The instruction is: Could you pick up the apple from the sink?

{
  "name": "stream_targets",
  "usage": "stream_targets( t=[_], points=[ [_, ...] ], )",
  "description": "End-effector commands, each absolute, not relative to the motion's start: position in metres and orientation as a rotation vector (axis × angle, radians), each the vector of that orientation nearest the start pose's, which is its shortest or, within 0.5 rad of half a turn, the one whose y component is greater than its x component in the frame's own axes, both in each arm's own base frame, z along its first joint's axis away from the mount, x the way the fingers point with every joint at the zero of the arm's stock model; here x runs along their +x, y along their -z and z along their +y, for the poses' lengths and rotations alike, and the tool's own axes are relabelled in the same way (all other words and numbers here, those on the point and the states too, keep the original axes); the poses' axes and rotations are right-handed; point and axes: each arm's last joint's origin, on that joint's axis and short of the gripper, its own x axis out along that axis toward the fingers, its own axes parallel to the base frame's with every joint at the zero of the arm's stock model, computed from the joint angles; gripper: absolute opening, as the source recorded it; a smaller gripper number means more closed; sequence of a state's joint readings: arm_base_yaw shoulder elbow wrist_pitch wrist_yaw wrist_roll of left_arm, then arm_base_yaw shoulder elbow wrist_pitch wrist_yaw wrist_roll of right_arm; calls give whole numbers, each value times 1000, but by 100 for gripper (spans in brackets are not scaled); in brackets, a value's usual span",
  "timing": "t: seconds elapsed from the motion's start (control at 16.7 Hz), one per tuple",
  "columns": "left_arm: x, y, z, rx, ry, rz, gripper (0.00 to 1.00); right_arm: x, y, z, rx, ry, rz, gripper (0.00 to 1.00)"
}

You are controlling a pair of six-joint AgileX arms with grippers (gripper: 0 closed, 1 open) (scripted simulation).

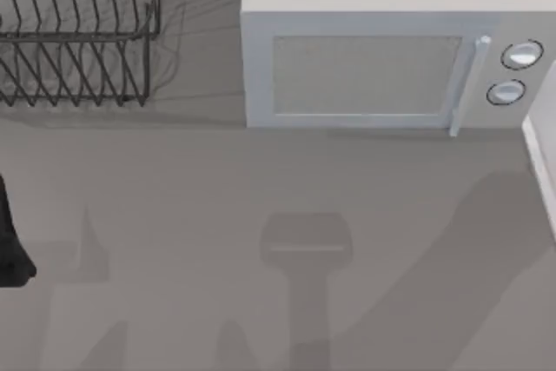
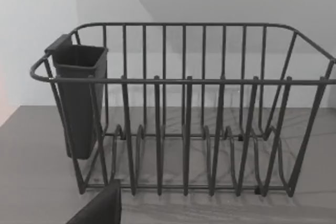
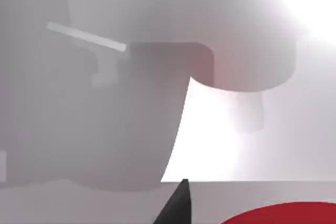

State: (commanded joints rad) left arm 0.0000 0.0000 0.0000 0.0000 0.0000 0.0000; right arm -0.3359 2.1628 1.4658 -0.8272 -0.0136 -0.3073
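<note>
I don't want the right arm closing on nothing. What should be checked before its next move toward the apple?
1. Apple in sight: ok, a red edge shows in the right wrist view.
2. Apple centred under the right gripper: cannot tell.
3. Faucet clearance: cannot tell, it does not show in the right wrist view.
4. Right gripper's finger free of the apple: ok, apart.
5. Left arm out of the way: ok, at the table's left edge facing the dish rack.

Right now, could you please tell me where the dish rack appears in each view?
Top view: dish rack in the upper left corner, left of the microwave.
Left wrist view: dish rack in the middle, seen from its side.
Right wrist view: looks at the apple and a pale surface with shadows instead.
Shared landmark: the grey counter under the rack.
</note>
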Motion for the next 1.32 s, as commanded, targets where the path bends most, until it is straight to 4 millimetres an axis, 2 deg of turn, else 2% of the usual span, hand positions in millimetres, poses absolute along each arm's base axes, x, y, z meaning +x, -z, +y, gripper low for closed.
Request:
stream_targets(
  t=[0.18,0.36,0.54,0.66,1.02,1.2,1.32],
  points=[
    [106,-160,-1,0,0,0,100,383,-169,-130,23,7,1548,0],
    [106,-160,-1,0,0,0,100,374,-230,-126,24,6,1553,0],
    [106,-160,-1,0,0,0,100,362,-274,-121,17,12,1527,0],
    [106,-160,-1,0,0,0,100,358,-285,-119,14,15,1517,0],
    [106,-160,-1,0,0,0,100,360,-284,-114,14,13,1518,0],
    [106,-160,-1,0,0,0,100,370,-286,-78,11,14,1516,0],
    [106,-160,-1,0,0,0,100,378,-287,-34,11,13,1515,0]
  ],
)
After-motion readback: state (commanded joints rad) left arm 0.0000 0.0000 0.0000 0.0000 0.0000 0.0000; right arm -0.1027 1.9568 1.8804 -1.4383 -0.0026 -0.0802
